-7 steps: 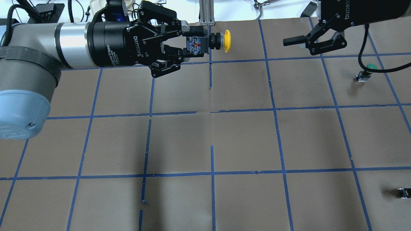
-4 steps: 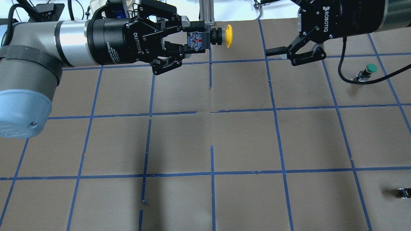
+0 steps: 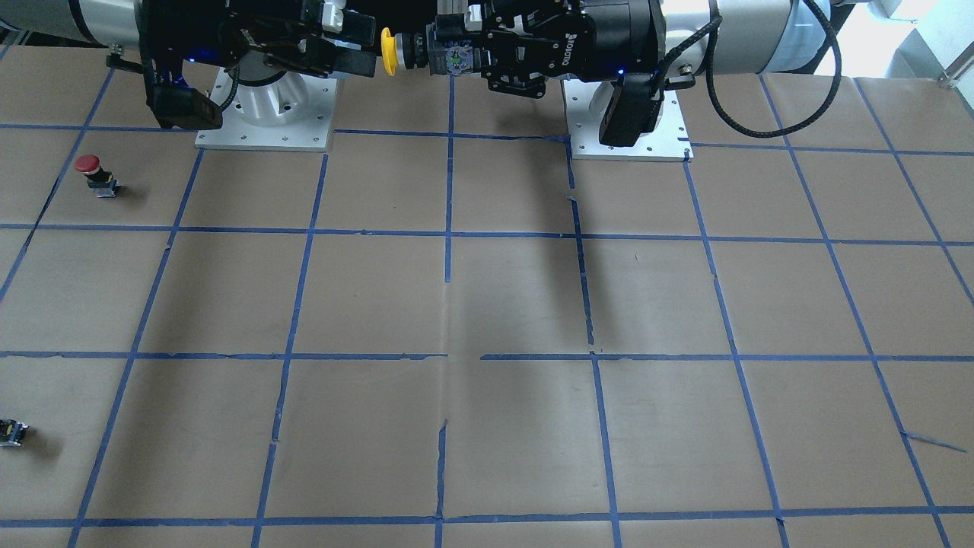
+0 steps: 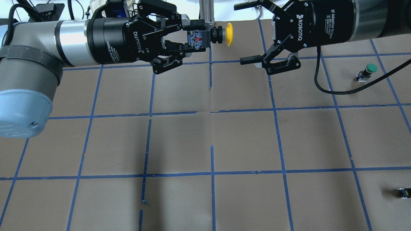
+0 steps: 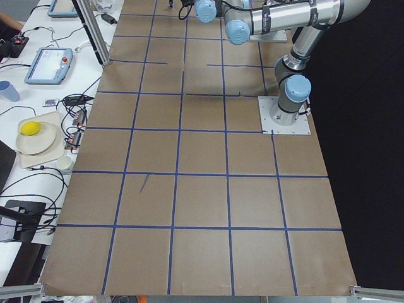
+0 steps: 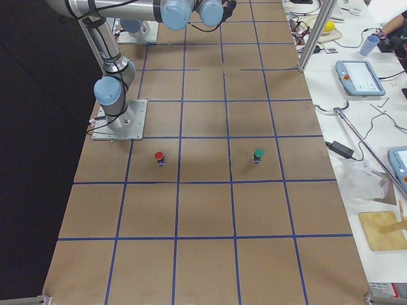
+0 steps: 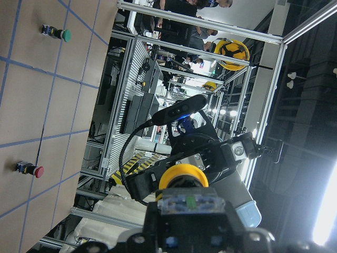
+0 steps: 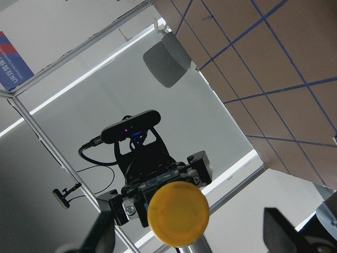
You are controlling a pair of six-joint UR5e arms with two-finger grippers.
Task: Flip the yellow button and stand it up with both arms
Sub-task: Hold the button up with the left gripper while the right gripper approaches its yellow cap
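Note:
My left gripper (image 4: 196, 36) is shut on the black-and-silver body of the yellow button (image 4: 228, 34). It holds the button level, high above the table's far middle, with the cap pointing at my right gripper (image 4: 244, 33). The right gripper is open wide and empty, its fingertips just short of the cap. In the front view the cap (image 3: 389, 52) sits between the left gripper (image 3: 455, 58) and the right gripper (image 3: 364, 42). The right wrist view faces the cap (image 8: 178, 212) head-on, between its own fingertips (image 8: 277, 225).
A green-capped button (image 4: 366, 71) stands at the far right, with the right arm's cable hanging near it. A red-capped button (image 3: 95, 173) stands nearer the robot's base. Only its dark body shows at the right edge of the top view.
My right gripper has moved left, from the far right to just beside the yellow cap. The left gripper holds the button almost still.

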